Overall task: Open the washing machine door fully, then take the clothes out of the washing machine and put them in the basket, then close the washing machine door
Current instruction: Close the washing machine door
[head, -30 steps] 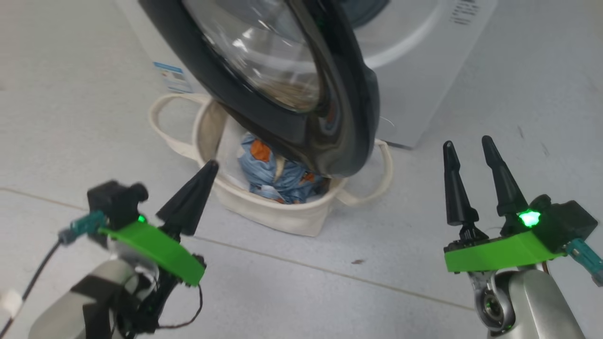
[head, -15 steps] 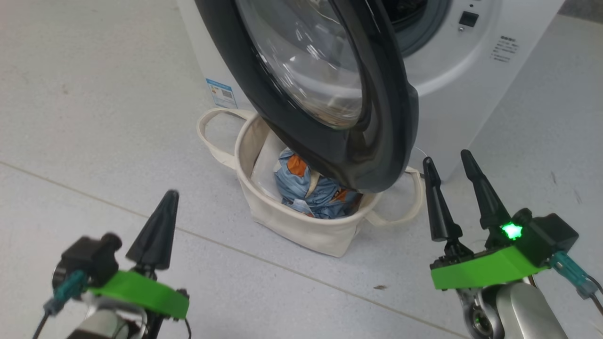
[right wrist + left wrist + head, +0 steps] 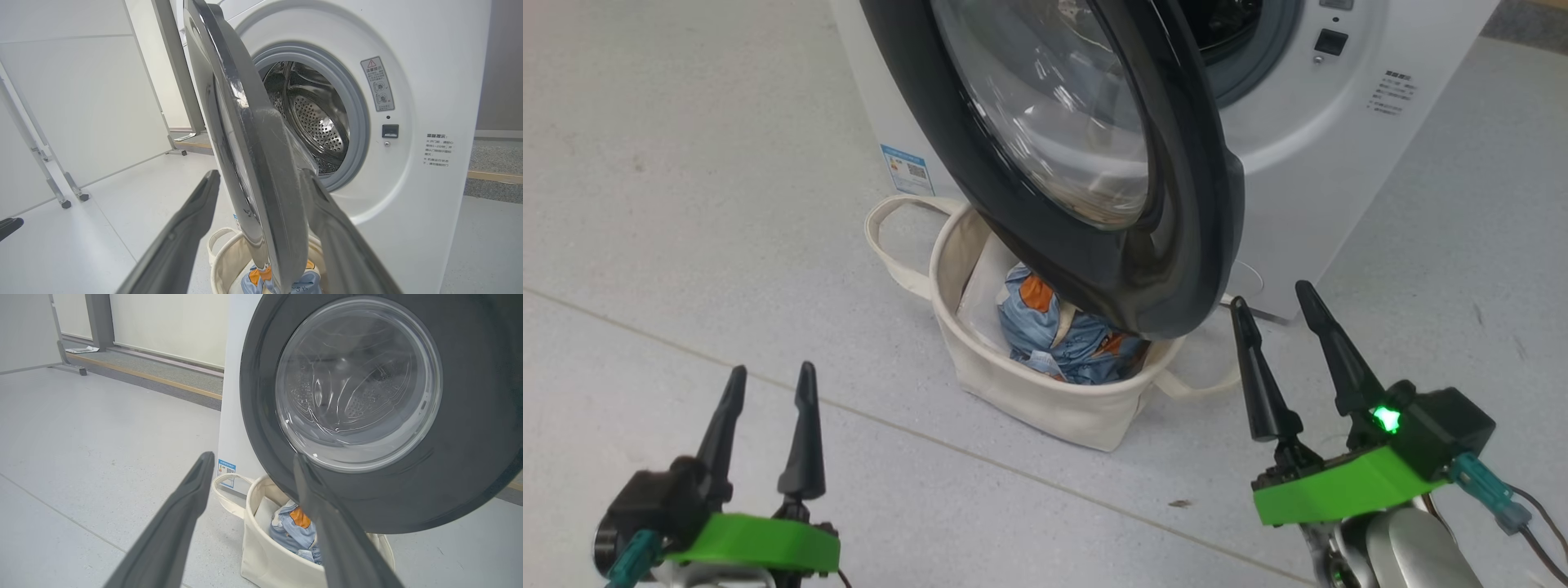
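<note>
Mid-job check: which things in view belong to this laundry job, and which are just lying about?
Job:
- door, open
- washing machine
- clothes, in the basket
- basket, under the door

Lying about:
- white sheet, in the basket beside the clothes
- paper scrap, on the floor by the wall
- wheeled stand

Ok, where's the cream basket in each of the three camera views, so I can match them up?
Head view: the basket sits mid-frame, partly under the washing machine door.
Left wrist view: bottom centre, just below the door's round rim.
Right wrist view: bottom edge, slightly left of centre, behind the door seen edge-on.
Shared landmark: the door's glossy black rim, overhanging the basket in all three.
</note>
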Available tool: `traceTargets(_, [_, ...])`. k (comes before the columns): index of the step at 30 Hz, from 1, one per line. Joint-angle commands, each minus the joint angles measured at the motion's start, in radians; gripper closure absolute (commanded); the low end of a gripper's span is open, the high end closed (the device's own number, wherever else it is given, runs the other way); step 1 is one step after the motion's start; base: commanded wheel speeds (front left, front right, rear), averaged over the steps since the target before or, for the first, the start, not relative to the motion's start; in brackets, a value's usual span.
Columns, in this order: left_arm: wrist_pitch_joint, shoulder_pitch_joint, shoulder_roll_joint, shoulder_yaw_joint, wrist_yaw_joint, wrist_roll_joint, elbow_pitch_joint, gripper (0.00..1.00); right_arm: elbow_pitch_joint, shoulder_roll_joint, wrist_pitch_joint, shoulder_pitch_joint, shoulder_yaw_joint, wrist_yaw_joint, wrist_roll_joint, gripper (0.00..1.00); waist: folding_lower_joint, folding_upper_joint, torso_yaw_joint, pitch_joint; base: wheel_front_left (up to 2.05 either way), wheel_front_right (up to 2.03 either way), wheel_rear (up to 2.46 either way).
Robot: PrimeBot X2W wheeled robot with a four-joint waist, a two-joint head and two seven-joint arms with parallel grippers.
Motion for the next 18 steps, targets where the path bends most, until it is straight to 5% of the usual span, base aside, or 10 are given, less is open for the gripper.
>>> traceTargets(1, [-0.009, -0.019, 0.005, 0.063, -0.010, 0.019, -0.025, 0.00, -0.031, 0.007, -0.012, -0.002, 0.027, 0.001, 0.002, 0.00, 0.0000, 0.0000, -0.001, 0.001, 0.00, 0.00, 0.00])
traceTargets(18, [-0.009, 0.010, -0.161, 0.247, -0.197, 0.181, 0.044, 0.00, -0.025, 0.007, -0.012, 0.000, 0.027, 0.001, 0.018, 0.00, 0.0000, 0.0000, -0.006, -0.001, 0.00, 0.00, 0.00])
